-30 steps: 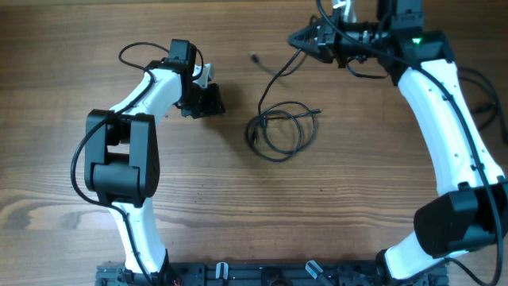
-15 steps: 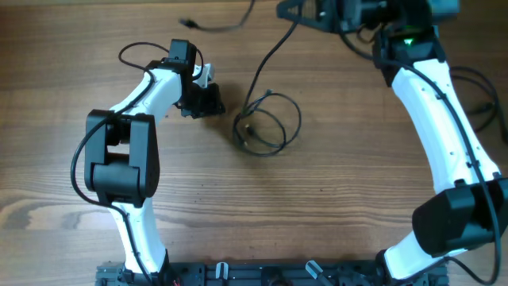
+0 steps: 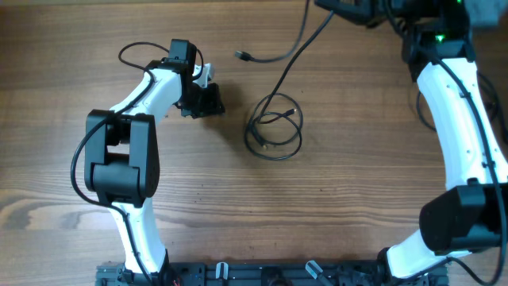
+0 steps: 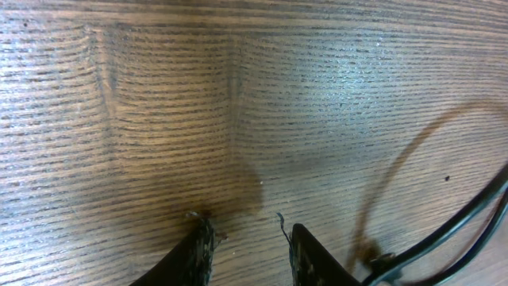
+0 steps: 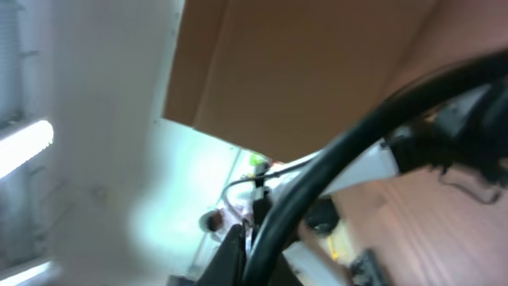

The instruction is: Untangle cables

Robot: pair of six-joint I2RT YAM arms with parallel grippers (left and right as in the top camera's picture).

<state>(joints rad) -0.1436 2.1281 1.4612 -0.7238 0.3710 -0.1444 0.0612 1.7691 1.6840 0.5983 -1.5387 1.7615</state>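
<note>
Cables [image 3: 274, 129]: a small tangled coil lying flat, mid-table [image 3: 333, 199]. One strand leaves the coil's far side and climbs to the right fingers [image 3: 329, 6], up at the far edge beyond the coil. Those are shut tight and appear to pinch that strand. A plug [image 3: 240, 55] shows beyond the coil, to its left; resting or hanging, cannot tell.

Left fingers [image 3: 214, 102]: left of the coil, apart from it, tips down on bare wood, partly open, holding nothing.

Judgement: the pull lacks an anchor. Left should pin the coil's near loop first, then right draws slowly, watching that the knot slips rather than cinches.
</note>
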